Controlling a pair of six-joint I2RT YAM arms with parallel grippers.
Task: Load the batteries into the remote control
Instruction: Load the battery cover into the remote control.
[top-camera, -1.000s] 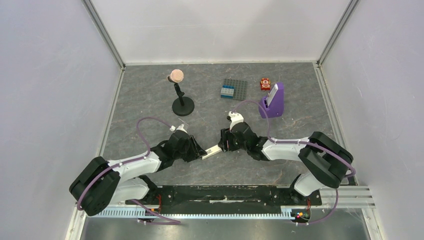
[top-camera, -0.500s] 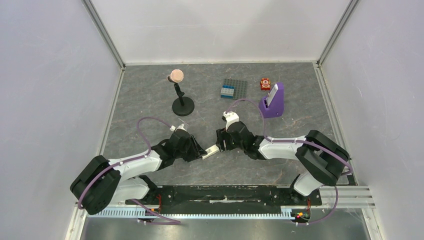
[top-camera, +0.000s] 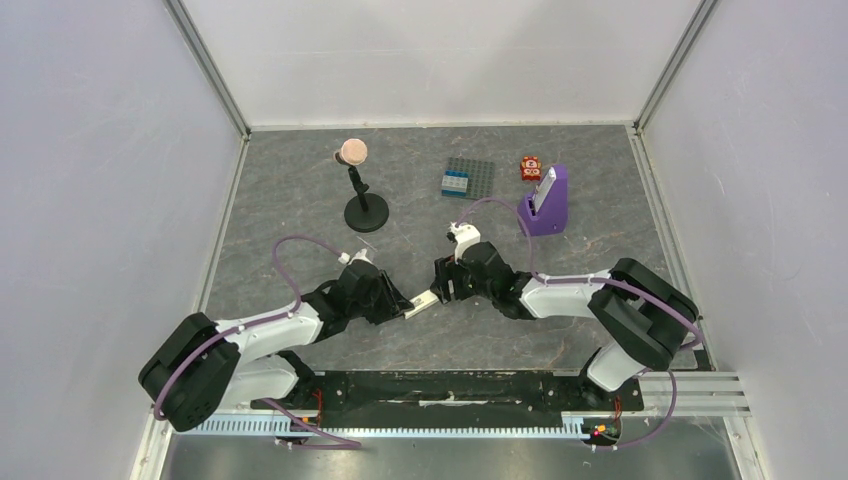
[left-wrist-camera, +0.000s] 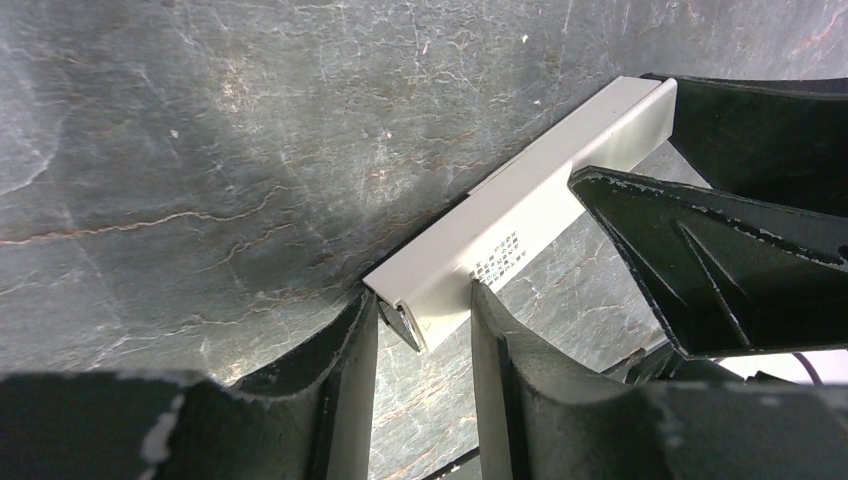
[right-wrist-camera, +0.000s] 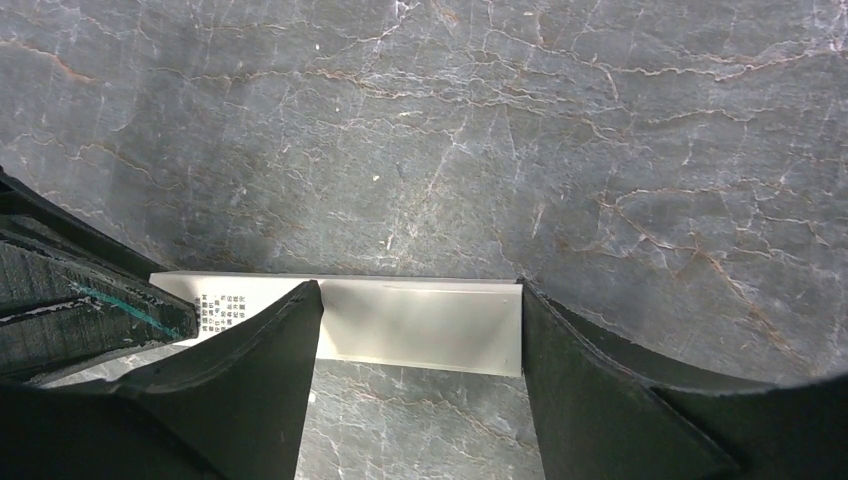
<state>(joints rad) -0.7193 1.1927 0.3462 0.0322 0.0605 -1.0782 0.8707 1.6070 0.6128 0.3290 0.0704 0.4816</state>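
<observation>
Remote control: slim white bar, lying flat on the tabletop, front-centre, between the two arms. It sits at a slant in the top view, with small dark print on its upper face.

Surroundings: bare grey stone-patterned surface on the far and near sides of the bar. The pale enclosure walls to left, right and rear are well apart from it. Far-side items, all well clear of the bar: black stand with pink ball, grey studded plate, small red item, purple wedge stand.

Left claw: narrow opening, its two fingers closed against the long sides of the bar's left end, gripping it low to the surface.

Right claw: spread wide, not clamped. Its opening runs along the bar's length. One finger lies across the top of the bar near the print, and the other finger stands at the bar's right end, edge to edge with it. Whether either one presses on the bar cannot be told.
</observation>
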